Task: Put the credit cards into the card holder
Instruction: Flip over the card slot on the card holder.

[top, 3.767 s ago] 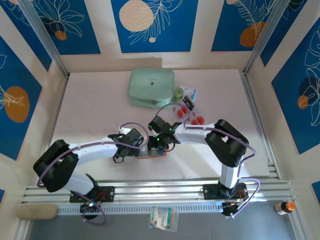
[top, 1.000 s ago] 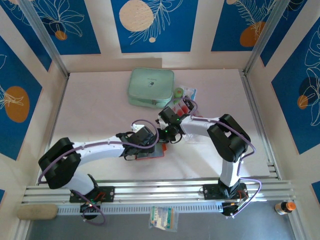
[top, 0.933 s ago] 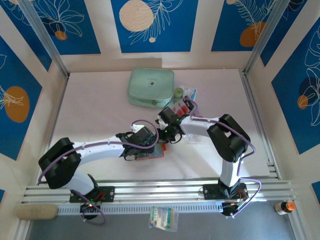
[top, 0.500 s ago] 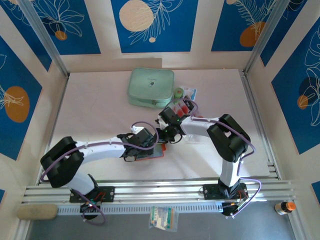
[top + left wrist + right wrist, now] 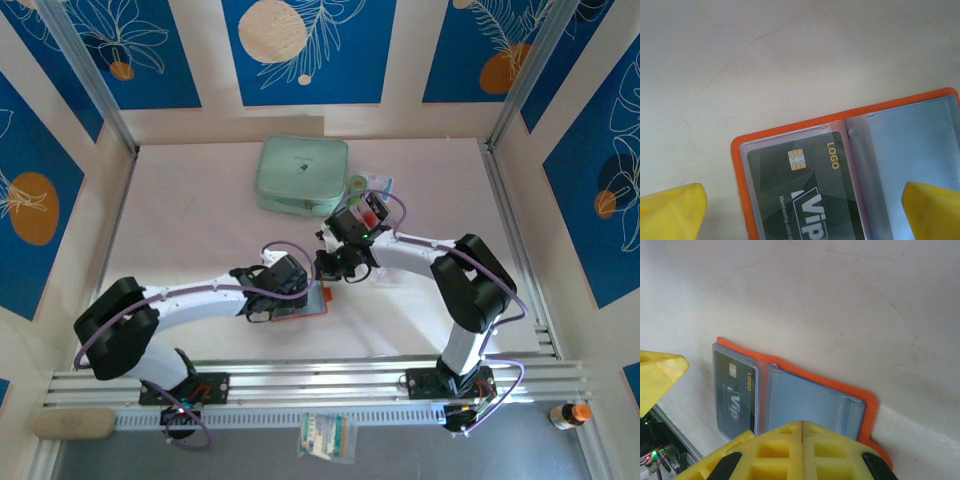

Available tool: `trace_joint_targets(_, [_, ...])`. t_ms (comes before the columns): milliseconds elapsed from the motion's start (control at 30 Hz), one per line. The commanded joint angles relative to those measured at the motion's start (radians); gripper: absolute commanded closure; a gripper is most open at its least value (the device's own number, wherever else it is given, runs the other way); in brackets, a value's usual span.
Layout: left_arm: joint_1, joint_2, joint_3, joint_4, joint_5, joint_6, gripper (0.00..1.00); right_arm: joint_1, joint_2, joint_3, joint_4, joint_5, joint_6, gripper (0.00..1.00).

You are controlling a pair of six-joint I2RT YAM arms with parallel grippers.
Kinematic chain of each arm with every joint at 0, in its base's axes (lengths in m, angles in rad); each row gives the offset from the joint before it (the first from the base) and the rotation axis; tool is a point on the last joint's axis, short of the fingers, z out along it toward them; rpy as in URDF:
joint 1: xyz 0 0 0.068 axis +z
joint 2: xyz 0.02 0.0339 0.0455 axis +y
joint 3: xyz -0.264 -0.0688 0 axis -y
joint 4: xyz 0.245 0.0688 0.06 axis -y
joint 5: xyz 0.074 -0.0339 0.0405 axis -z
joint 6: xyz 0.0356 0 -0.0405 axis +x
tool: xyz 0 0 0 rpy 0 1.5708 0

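Risk: card holder point(image 5: 910, 150) lies open and flat on the table point(image 5: 790, 50), with nothing pinning it.
Left hand point(image 5: 801, 212) is spread wide, one finger on each side of the holder, apparently not touching it. Right hand point(image 5: 802, 435) is closed on nothing, just above the empty pocket. A dark VIP card point(image 5: 790, 170) fills the other pocket. Remaining credit cards point(image 5: 372, 207) sit well apart, near the mint-green zip case point(image 5: 301, 175). Likely failures: the holder skids or folds when a card is pushed in, or the card edge catches the thin pocket lip and rides over it.

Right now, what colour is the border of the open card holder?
Orange. The card holder has an orange border, clearest in the left wrist view.
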State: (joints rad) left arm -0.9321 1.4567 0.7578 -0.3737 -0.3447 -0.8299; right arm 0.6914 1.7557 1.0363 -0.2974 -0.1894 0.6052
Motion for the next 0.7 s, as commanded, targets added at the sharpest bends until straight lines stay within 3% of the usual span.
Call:
trace_joint_targets(0, [-0.010, -0.025, -0.003, -0.006, -0.023, 0.010, 0.00, 0.010, 0.035, 0.016, -0.022, -0.002, -0.019, 1.00])
trace_joint_targets(333, [-0.010, -0.029, -0.018, -0.001, -0.023, 0.011, 0.00, 0.065, 0.122, 0.037, 0.008, -0.020, 0.003, 1.00])
trace_joint_targets(667, [-0.010, -0.003, -0.036, 0.013, -0.027, 0.020, 0.00, 0.060, 0.114, 0.028, 0.029, -0.026, 0.028, 1.00])
